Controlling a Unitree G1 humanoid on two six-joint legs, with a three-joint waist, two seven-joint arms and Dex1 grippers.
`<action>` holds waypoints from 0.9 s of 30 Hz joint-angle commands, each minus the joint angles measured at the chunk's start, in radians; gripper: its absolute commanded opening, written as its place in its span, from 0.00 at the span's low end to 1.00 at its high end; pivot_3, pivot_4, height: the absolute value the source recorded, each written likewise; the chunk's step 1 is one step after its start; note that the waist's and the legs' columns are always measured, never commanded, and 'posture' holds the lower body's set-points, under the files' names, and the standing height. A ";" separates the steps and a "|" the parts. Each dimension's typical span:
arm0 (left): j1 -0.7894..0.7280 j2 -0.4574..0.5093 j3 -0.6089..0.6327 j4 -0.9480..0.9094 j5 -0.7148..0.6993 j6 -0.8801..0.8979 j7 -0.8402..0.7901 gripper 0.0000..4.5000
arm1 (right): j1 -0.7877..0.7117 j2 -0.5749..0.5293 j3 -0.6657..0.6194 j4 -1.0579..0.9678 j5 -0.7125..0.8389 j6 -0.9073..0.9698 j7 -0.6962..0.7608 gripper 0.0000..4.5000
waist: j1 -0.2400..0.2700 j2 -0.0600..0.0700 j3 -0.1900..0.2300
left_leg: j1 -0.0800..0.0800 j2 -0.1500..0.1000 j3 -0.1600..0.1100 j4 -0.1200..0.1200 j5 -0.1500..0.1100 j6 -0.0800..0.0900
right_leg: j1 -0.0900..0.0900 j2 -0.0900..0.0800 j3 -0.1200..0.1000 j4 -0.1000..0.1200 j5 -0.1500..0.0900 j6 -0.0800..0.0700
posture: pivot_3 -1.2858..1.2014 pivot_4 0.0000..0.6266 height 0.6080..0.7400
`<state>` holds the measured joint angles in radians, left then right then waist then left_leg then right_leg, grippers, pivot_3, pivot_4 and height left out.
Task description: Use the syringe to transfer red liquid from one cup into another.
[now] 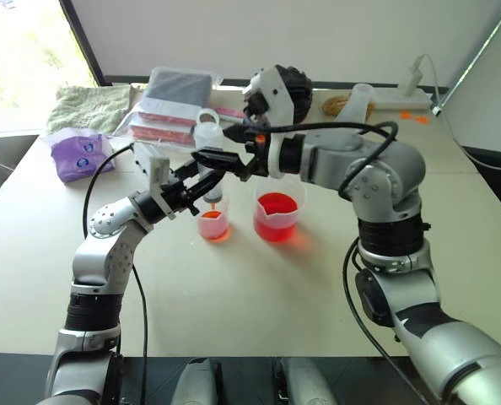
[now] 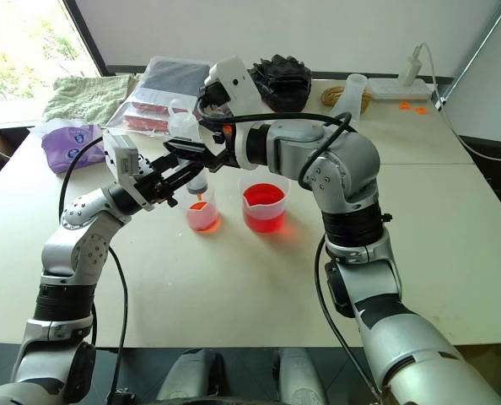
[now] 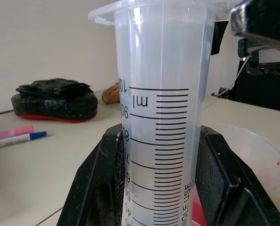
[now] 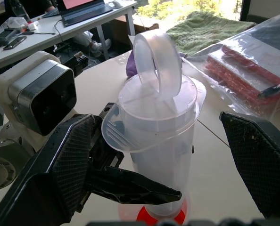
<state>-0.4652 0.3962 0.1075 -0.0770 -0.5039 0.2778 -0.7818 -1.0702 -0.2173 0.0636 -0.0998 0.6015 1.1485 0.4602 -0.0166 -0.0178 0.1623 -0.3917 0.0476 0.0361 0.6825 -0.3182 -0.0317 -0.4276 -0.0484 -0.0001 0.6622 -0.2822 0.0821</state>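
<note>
My left tool was clamped on the large clear plastic syringe with its white plunger, upright at frame centre over the narrower clear cup of shallow orange-red liquid. My right tool stood wide, holding nothing. I judged drips might miss. The wider flared cup beside held deep red liquid.

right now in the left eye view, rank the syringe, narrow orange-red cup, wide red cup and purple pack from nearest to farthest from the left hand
1. The syringe, gripped upright in the left hand.
2. The narrow orange-red cup, directly under the syringe tip.
3. The wide red cup, beside the narrow cup on the robot's right.
4. The purple pack, off at the table's far left edge.
</note>
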 commanded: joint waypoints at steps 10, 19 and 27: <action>-0.039 0.004 0.062 -0.029 -0.076 0.033 0.028 0.33 | -0.069 -0.068 -0.145 0.026 0.054 0.023 0.020 0.99 | 0.001 0.000 0.000 | 0.000 0.000 0.000 0.000 0.000 0.000 | 0.000 0.000 0.000 0.000 0.000 0.000 | 0.52 0.24 1.00; -0.092 0.026 0.121 -0.037 -0.171 0.121 0.053 0.33 | -0.019 -0.143 -0.201 0.006 0.073 0.057 0.018 0.99 | 0.001 0.000 0.000 | 0.000 0.000 0.000 0.000 0.000 0.000 | 0.000 0.000 0.000 -0.001 0.000 0.000 | 0.52 0.24 1.00; -0.197 0.049 0.239 0.001 -0.381 0.349 0.183 0.33 | 0.013 -0.166 -0.227 0.002 0.070 0.061 -0.001 0.99 | -0.002 0.000 0.000 | 0.000 0.000 0.000 -0.001 0.000 0.000 | 0.000 0.000 0.000 -0.001 0.000 0.000 | 0.52 0.24 1.00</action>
<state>-0.6443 0.4311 0.3062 -0.0722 -0.8229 0.5698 -0.6319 -1.0557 -0.3743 -0.1384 -0.0568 0.6535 1.2167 0.4630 -0.0183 -0.0181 0.1625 -0.3919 0.0478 0.0360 0.6819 -0.3182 -0.0316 -0.4276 -0.0480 -0.0001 0.6612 -0.2822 0.0822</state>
